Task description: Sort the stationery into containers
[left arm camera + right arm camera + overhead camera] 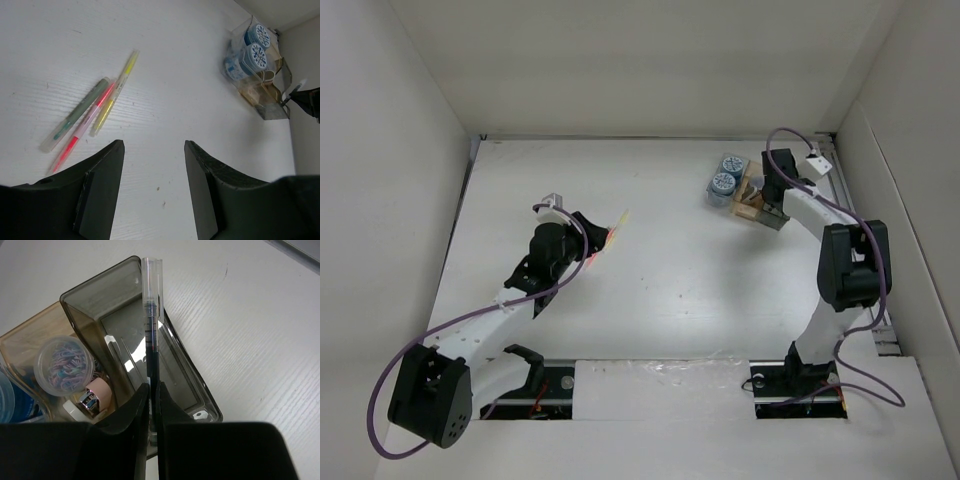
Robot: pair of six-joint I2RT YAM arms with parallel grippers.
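1. Dark pen (pixel 151 315) is pinched between the narrow jaws of the right gripper (pixel 154 390). Its clear capped end sticks out straight ahead of the fingertips. We think the long-axis grip is there so the pen can drop end-first into a slot.
2. Smoky grey box (pixel 85 295) lies directly under and ahead of those jaws, with the pen crossing over its right wall. It looks empty. We can't tell whether the pen's hidden end is inside it yet.
3. Tan box (pixel 20 347), left of the jaws, holds a jar of paper clips (pixel 65 365) and a pinkish block (pixel 98 391) just beside the jar.
4. Two blue cylinders (pixel 255 55) stand upright, seemingly in the clear box (pixel 230 47) at the far side of the cluster. That part of the sort looks done.
5. Left gripper (pixel 154 145) hangs over the bare table (pixel 175 75), jaws partly open and holding nothing.
6. Yellow pen (pixel 120 85), pink pen (pixel 82 132) and green-tinted pen (pixel 80 112) lie flat ahead and left of those jaws, touching or nearly so and well apart from the boxes. We judge they're next. The tight bunching may make a single-pen pick awkward.
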